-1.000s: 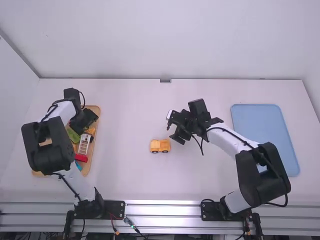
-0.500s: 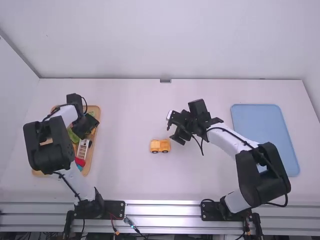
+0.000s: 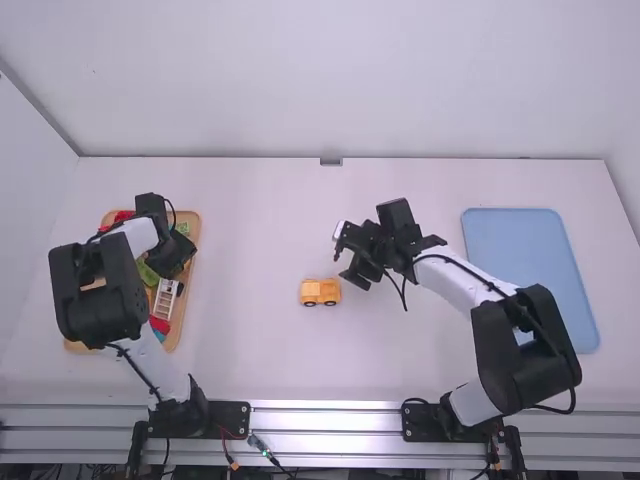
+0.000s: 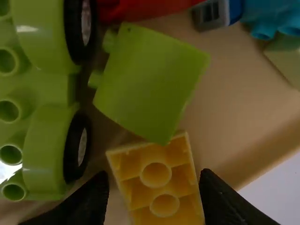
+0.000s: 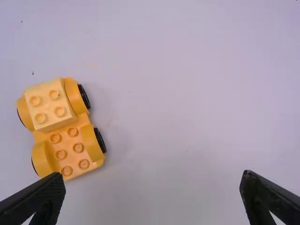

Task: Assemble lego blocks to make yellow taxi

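My left gripper (image 3: 176, 262) is low over the right side of the wooden tray (image 3: 194, 222). In the left wrist view, my left gripper (image 4: 153, 182) stands open around a yellow brick (image 4: 156, 174) lying underside up, with a visible gap on one side. A green slope piece (image 4: 152, 82) lies against this brick. On the middle of the table stands a yellow wheeled base (image 3: 320, 292). The right wrist view shows this base (image 5: 78, 149) with a paler yellow brick (image 5: 48, 107) on one end. My right gripper (image 3: 350, 258) is above the table beside it; there my right gripper (image 5: 153, 181) is open with nothing between its fingers.
The tray also holds a green wheeled base (image 4: 44, 126), a red piece (image 4: 140, 9), a blue piece (image 4: 272, 14) and a white ladder-like piece (image 3: 166, 297). A blue tray (image 3: 525, 250) lies at the far right.
My left gripper has shifted slightly toward the camera, uncovering red pieces at the tray's far left. The right arm and the yellow base have stayed still.
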You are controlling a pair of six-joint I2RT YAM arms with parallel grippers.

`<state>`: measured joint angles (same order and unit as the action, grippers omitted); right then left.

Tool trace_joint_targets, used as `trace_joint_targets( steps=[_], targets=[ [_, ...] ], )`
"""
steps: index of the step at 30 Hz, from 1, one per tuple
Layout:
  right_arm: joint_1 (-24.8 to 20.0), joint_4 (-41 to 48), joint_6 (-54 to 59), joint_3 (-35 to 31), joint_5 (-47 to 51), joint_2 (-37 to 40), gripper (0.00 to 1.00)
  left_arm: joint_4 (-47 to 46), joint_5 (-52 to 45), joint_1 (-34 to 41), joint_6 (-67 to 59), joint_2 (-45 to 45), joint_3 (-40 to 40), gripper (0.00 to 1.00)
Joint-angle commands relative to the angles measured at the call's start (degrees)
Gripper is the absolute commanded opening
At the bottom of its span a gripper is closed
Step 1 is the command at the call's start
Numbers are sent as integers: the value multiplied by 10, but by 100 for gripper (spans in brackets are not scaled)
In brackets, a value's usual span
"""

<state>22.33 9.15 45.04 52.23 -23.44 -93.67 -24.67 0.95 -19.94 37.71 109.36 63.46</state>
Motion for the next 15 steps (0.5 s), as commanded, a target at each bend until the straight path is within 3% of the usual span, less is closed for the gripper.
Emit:
trace_joint_targets(
  steps=[1,15],
  targets=[
    [-2,1,-2,14,-3,8,99,-1,1,-3,4,5,-9,44],
    [-2,2,-3,14,-7,8,99,23,-2,-3,-15,5,-9,25]
  ],
)
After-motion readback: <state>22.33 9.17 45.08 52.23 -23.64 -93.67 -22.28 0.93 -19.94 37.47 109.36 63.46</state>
